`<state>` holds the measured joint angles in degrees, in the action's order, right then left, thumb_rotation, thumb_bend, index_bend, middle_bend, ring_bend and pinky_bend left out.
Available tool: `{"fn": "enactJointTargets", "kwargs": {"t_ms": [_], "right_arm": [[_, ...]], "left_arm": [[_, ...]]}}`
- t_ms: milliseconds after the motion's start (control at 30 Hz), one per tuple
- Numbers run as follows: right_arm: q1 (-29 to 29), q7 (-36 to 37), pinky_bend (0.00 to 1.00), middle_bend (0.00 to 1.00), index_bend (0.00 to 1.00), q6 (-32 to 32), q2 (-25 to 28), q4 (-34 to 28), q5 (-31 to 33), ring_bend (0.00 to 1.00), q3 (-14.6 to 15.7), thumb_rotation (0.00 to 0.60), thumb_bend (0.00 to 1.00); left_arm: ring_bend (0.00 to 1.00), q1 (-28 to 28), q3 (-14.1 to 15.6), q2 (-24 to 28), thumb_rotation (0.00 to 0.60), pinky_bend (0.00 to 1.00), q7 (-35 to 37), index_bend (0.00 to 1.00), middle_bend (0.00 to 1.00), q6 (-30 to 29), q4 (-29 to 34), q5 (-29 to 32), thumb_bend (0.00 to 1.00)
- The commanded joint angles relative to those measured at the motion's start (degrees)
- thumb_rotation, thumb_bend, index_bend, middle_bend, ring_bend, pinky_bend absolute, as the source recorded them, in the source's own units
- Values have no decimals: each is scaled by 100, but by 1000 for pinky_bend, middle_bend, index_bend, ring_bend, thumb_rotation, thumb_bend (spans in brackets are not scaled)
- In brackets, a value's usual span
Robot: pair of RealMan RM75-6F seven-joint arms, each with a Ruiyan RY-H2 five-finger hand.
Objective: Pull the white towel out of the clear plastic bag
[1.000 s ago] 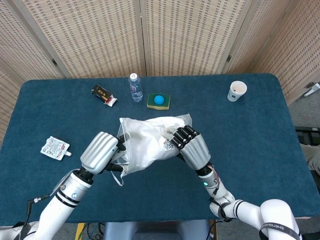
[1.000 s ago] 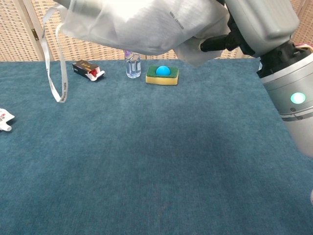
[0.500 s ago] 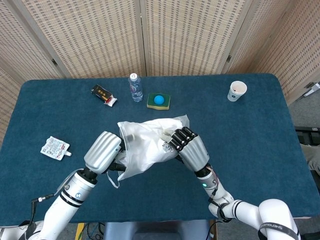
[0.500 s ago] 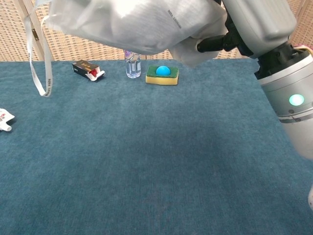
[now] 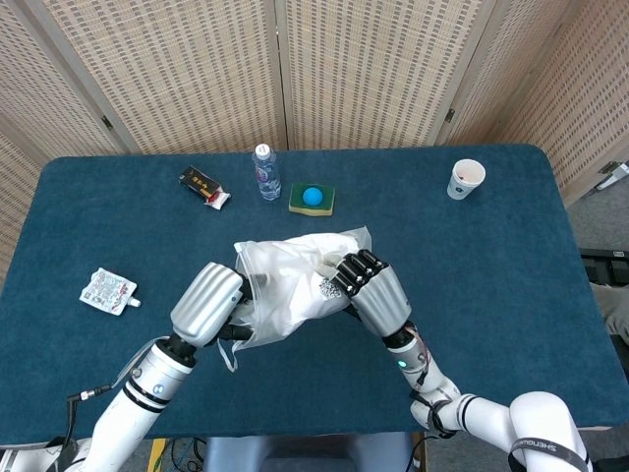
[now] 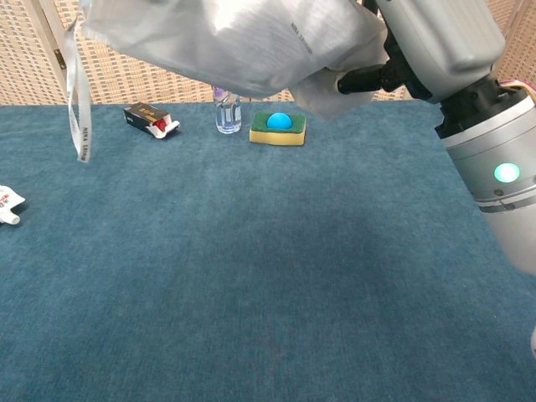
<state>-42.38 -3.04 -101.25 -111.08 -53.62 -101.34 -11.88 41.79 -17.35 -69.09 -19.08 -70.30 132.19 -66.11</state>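
Woven screens are backing a blue desk (image 5: 511,265) in the head view. Mid-frame, the left robot hand (image 5: 208,303) is edging rightward, clamped on the clear plastic bag (image 5: 257,267), while the right robot hand (image 5: 370,290) is gripping its other end; the white towel (image 5: 295,280) is staying inside, so extraction is barely starting. In the chest view, the bag is hanging across the top and its ribbon (image 6: 81,100) is swinging at upper left.

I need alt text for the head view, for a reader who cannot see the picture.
Two robot hands, left robot hand and right robot hand, hold a clear plastic bag with a white towel inside, above a blue table. Behind stand a water bottle and a paper cup.
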Motion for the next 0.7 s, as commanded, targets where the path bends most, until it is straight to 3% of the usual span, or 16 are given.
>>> {"fn": "enactJointTargets", "kwargs": {"t_ms": [33,267,533,700], "right_arm": [[1,2,632,734,668,1,1,-7,-5,660,8,600,622],[-9,3,632,734,668,-9,15,-25,-30,660,15,600,622],[5,12,632,734,668,7,28,-23,-29,660,36,600,622],[2,34,632,734,668,30,34,-3,-26,660,46,600,622]], "left_arm": [[1000,18,2,-25,600,1000,-58,637,1000,-32,-2,11,258],[1000,32,20,-79,600,1000,-227,581,1000,-143,-7,13,435],[1000,4,73,-171,600,1000,-312,612,1000,-268,-44,-55,653],[1000,-1,89,-265,600,1000,-402,648,1000,-355,-89,-93,698]]}}
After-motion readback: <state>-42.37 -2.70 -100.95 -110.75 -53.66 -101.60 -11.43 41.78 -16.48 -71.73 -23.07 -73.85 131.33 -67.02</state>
